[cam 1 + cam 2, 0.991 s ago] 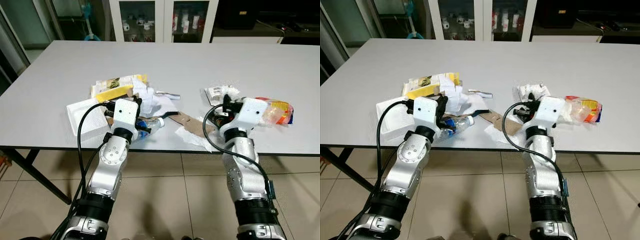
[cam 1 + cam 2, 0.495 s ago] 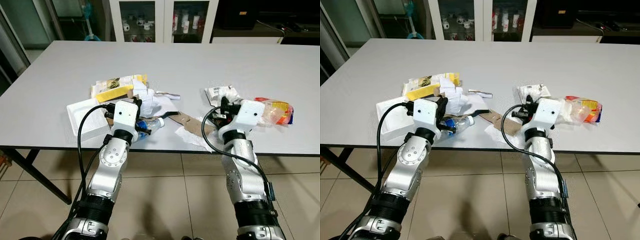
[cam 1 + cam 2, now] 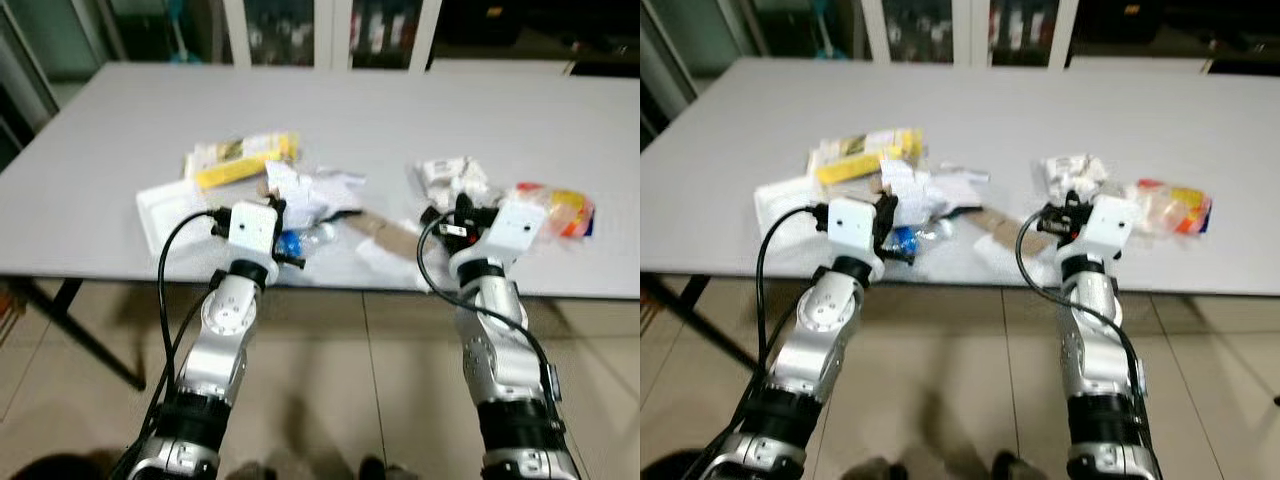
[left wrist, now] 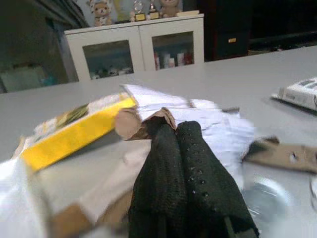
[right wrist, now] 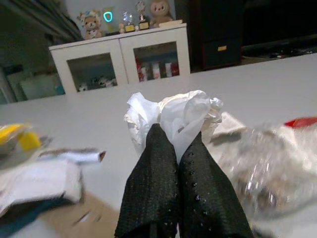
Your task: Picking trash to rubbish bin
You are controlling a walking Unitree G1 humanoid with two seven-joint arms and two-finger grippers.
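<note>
Both arms are reaching forward over the near edge of the table [image 3: 90, 200], wrists raised.

Left gripper [image 4: 181, 144]: fingers pressing together, apparently pinching a brown paper scrap [image 4: 141, 124] at the near side of the trash pile, beside a yellow box [image 4: 69, 134].

Right gripper [image 5: 176, 148]: fingers closing tightly on a crumpled white wrapper [image 5: 173, 111], with a clear plastic bag [image 5: 267, 163] just beside it.

Judgement: both are securing trash for lifting. The views are blurring. The remaining litter is lying mid-table.

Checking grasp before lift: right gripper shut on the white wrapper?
Shut. In the right wrist view the right gripper has its fingers pressed together, pinching the crumpled white wrapper.
</note>
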